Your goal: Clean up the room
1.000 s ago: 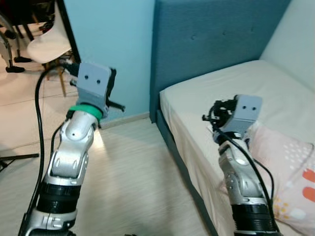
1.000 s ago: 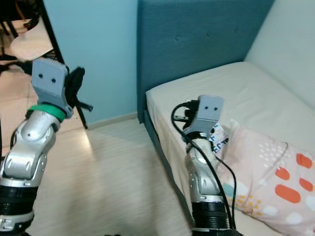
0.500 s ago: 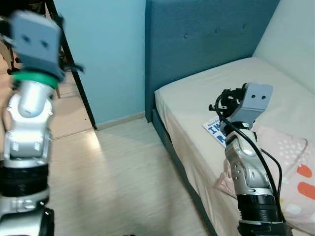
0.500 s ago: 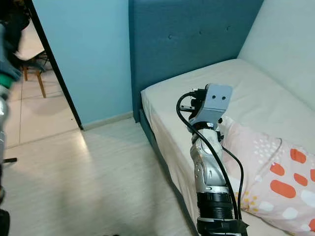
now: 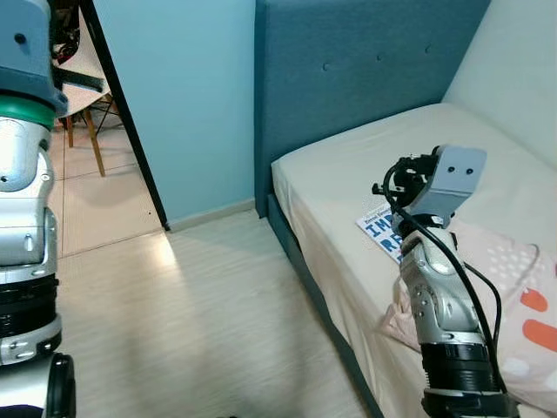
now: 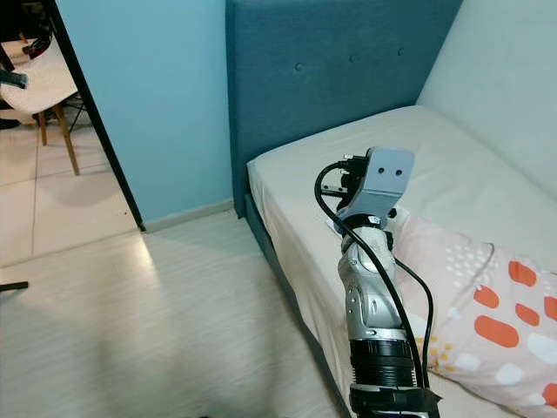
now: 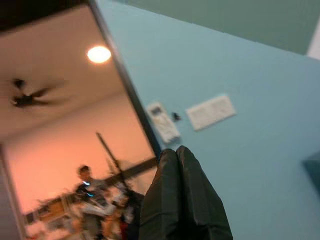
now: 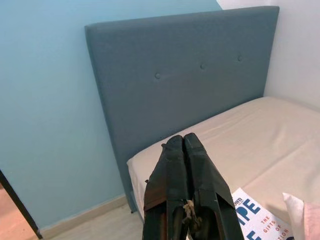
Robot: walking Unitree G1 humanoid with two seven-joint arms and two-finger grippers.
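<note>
A white book with blue lettering (image 5: 380, 231) lies on the beige bed (image 5: 348, 174), partly behind my right arm. Beside it rests a pink pillow with orange patches (image 6: 487, 322). My right gripper (image 8: 183, 137) is held up over the bed's near side, fingers shut with nothing in them, pointing toward the blue headboard (image 8: 190, 65); the book (image 8: 260, 217) lies below it. My left arm (image 5: 22, 131) is raised high at the left. Its gripper (image 7: 176, 150) is shut and empty, aimed up at the light blue wall.
A black door frame (image 5: 122, 113) stands left of the blue wall, with a white chair (image 6: 39, 83) on the tiled floor beyond. Pale wood floor (image 5: 200, 322) runs alongside the bed. A person (image 7: 87, 190) is far off through the doorway in the left wrist view.
My left arm has swung up and out to the left, its gripper rising past the top of the head views. The camera turned a little; the book came into sight behind the right arm.
</note>
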